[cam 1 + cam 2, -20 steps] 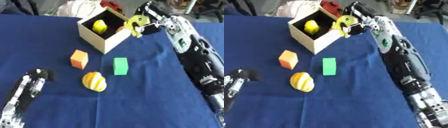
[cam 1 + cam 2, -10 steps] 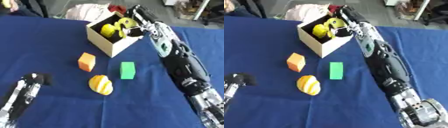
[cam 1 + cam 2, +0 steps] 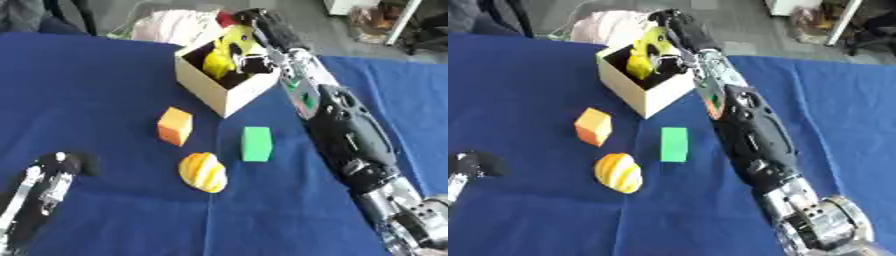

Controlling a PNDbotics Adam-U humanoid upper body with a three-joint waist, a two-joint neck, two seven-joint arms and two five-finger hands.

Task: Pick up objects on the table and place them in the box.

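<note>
- Nearest you, your left hand (image 3: 48, 187) hovers idle at the lower left corner above the blue cloth-covered counter (image 3: 105, 75); you cannot tell from here how its fingers are set.
- Next comes the rounded yellow-and-orange striped fruit-shaped object (image 3: 203, 172). It looks smooth and curved, so it may roll or slip; wrap around its widest part rather than nipping an end.
- Just beside it lies the green cube-like block (image 3: 256, 144). It looks stiff and light, standing about as tall as the orange cube; take it across two opposite sides.
- The orange cube (image 3: 175, 126) stands a little left of it, apart from both. Its flat, square faces should give you an easy opposed hold, probably the simplest of the three.
- Farthest, the open cream cardboard box (image 3: 219, 90) already holds a yellow object (image 3: 217, 62).
- Your right hand (image 3: 658, 47) reaches over the box opening, with something yellow at its fingers; whether they pinch it or have let go cannot be told.
</note>
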